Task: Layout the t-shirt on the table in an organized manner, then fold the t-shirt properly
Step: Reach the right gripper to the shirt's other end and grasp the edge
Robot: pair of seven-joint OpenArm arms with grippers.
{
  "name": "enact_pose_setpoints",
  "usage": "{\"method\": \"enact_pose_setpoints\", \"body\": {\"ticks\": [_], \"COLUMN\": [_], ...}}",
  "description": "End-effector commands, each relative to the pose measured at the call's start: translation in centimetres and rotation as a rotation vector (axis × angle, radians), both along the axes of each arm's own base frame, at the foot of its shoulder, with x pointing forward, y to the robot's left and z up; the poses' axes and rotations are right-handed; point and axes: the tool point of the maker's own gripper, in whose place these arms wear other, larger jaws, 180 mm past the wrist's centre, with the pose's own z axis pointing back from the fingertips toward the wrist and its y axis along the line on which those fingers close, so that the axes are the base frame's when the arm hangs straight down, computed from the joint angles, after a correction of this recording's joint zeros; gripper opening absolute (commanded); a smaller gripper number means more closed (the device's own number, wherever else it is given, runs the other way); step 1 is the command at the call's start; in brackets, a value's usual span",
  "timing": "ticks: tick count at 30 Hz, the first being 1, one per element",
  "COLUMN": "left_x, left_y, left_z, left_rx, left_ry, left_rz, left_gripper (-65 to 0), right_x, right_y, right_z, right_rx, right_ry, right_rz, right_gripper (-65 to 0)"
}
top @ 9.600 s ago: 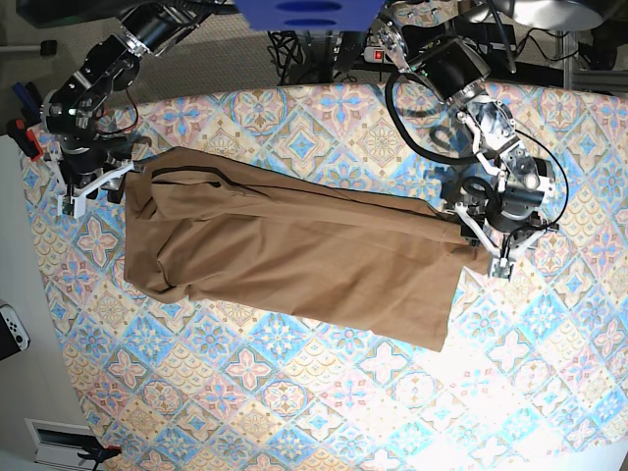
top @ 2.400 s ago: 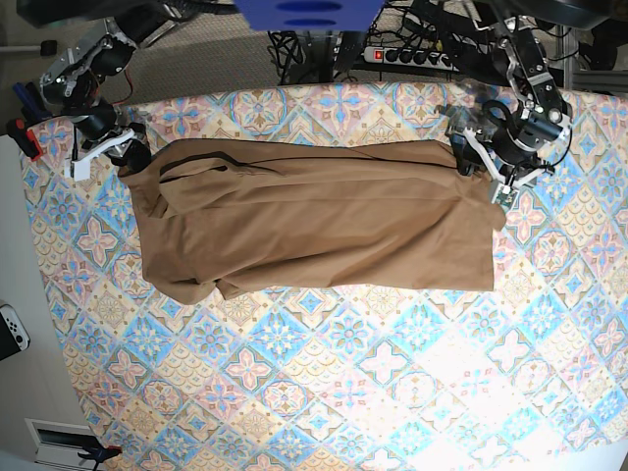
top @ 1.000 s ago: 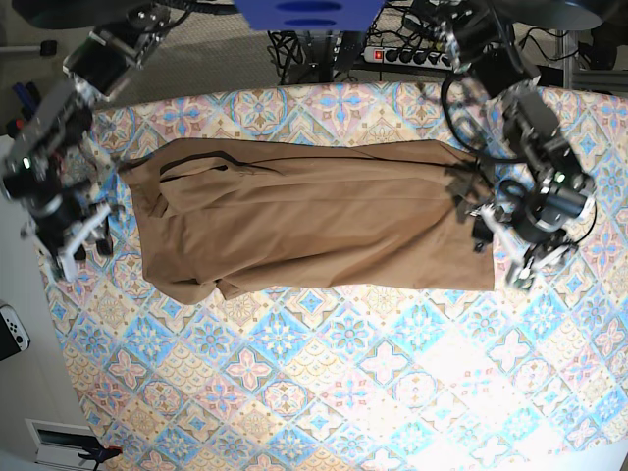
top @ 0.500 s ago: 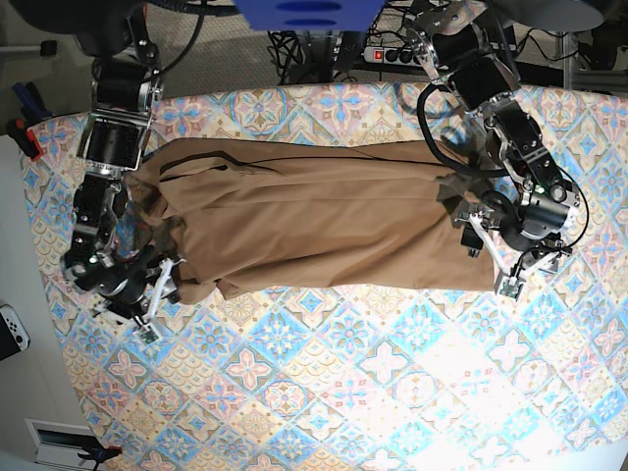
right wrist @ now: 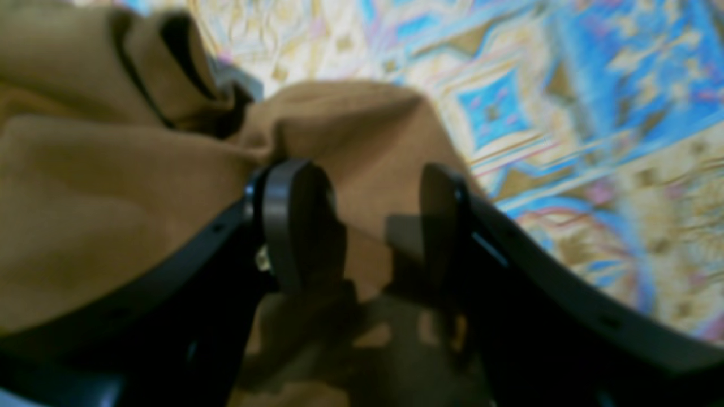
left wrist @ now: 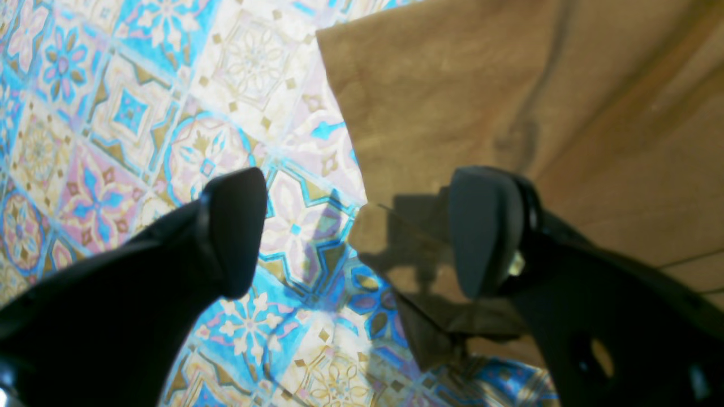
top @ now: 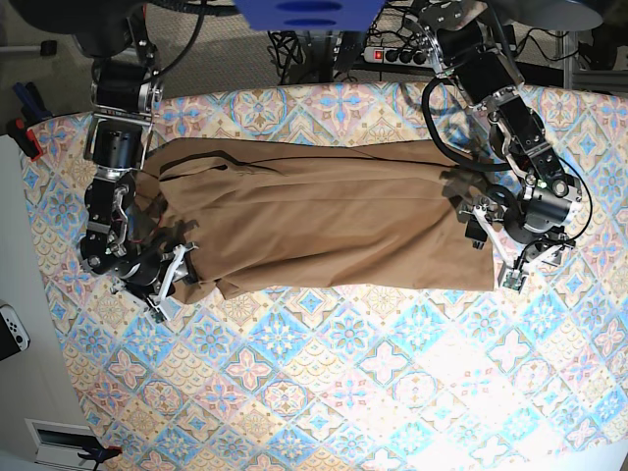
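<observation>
Your table [top: 324,392], covered in its blue, pink and cream tile-pattern cloth, carries the t-shirt [top: 314,221] stretched lengthwise across its far half as a long tan-brown band, with a loose rounded flap [right wrist: 350,113] bunched at the end on the base view's left. There are no containers here; the shirt lies straight on the cloth. Your left gripper [left wrist: 356,226] hangs released at the shirt's squared corner [left wrist: 339,51], jaws spread wide, one finger [left wrist: 232,226] over bare pattern and the other over the fabric edge. Your right gripper [right wrist: 373,226] sits partly parted over the bunched flap with cloth showing between its fingers [right wrist: 294,226], though you cannot tell from the blurred wrist view whether it pinches the cloth.
</observation>
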Motion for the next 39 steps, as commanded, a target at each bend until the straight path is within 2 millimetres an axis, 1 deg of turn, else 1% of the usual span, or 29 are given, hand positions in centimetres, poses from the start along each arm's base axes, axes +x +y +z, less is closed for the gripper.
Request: {"method": "enact_pose_setpoints", "body": {"ticks": [1,6,7,8,9,11,12,13,14,16,19,21,22,25,27,28,31,32,34,36,39], "left_x": [0.8,0.8,0.8,0.8,0.8,0.8,0.8,0.8,0.8,0.8,0.8,0.8,0.8,0.8,0.8,0.8,0.8,0.8,0.8,0.8,0.6], "left_y": [0.0,0.0,0.0,0.0,0.0,0.0,0.0,0.0,0.0,0.0,0.0,-0.1,-0.1,-0.1,-0.1,-0.1,-0.1,-0.1,-0.1,-0.1,-0.2], "left_z": [1.4,1.4,1.4,1.4,1.4,1.4,1.4,1.4,1.4,1.3,1.3,1.3,1.3,1.3,1.3,1.3,1.3,1.3,1.3,1.2,1.0], "left_rx": [0.003,0.003,0.003,0.003,0.003,0.004,0.004,0.004,0.004,0.003,0.002,0.001,0.001,0.001,0.001,0.001,0.001,0.001,0.001,0.001,-0.001], "left_ry": [-0.052,-0.052,-0.052,-0.052,-0.052,-0.051,-0.051,-0.051,-0.051,-0.050,-0.049,-0.049,-0.049,-0.049,-0.049,-0.049,-0.049,-0.049,-0.049,-0.047,-0.042], "left_rz": [-0.005,-0.005,-0.005,-0.005,-0.005,-0.004,-0.004,-0.004,-0.004,-0.004,-0.004,-0.006,-0.006,-0.006,-0.006,-0.006,-0.006,-0.006,-0.006,-0.006,-0.007], "left_gripper": [-16.2,-16.2,-16.2,-16.2,-16.2,-16.2,-16.2,-16.2,-16.2,-16.2,-16.2,-16.2,-16.2,-16.2,-16.2,-16.2,-16.2,-16.2,-16.2,-16.2,-16.2], "right_x": [1.4,0.9,0.8,0.7,0.7,0.2,-0.6,-1.2,-1.7,-1.9,-0.5,-0.2,-0.9,-1.8,-1.6,-1.6,-3.6,-3.9,-4.8,-5.6,-6.3], "right_y": [-0.3,-0.1,-0.1,0.2,0.6,1.6,1.8,2.3,2.1,1.8,1.3,0.7,0.2,-0.8,-0.8,-0.7,-1.3,-1.6,-2.1,-1.7,-1.7], "right_z": [1.7,0.2,0.0,-0.1,-0.1,-0.8,-1.5,-1.8,-1.9,-1.1,3.2,5.3,5.3,6.6,8.3,8.8,8.0,8.2,7.9,6.9,5.9], "right_rx": [0.014,0.046,0.049,0.045,0.036,0.015,0.010,0.007,-0.005,-0.034,-0.087,-0.119,-0.132,-0.161,-0.177,-0.183,-0.194,-0.200,-0.202,-0.176,-0.155], "right_ry": [-0.057,-0.025,-0.021,-0.018,-0.016,0.006,0.025,0.030,0.036,0.017,-0.098,-0.149,-0.145,-0.178,-0.231,-0.247,-0.229,-0.235,-0.229,-0.208,-0.185], "right_rz": [-0.004,-0.015,-0.014,-0.005,0.015,0.056,0.067,0.080,0.081,0.083,0.085,0.072,0.059,0.036,0.034,0.037,0.025,0.015,-0.001,-0.013,-0.033], "right_gripper": [-36.1,-36.3,-37.4,-40.2,-45.5,-60.4,-65.0,-65.0,-65.0,-65.0,-65.0,-65.0,-65.0,-65.0,-65.0,-65.0,-65.0,-65.0,-65.0,-65.0,-65.0]}}
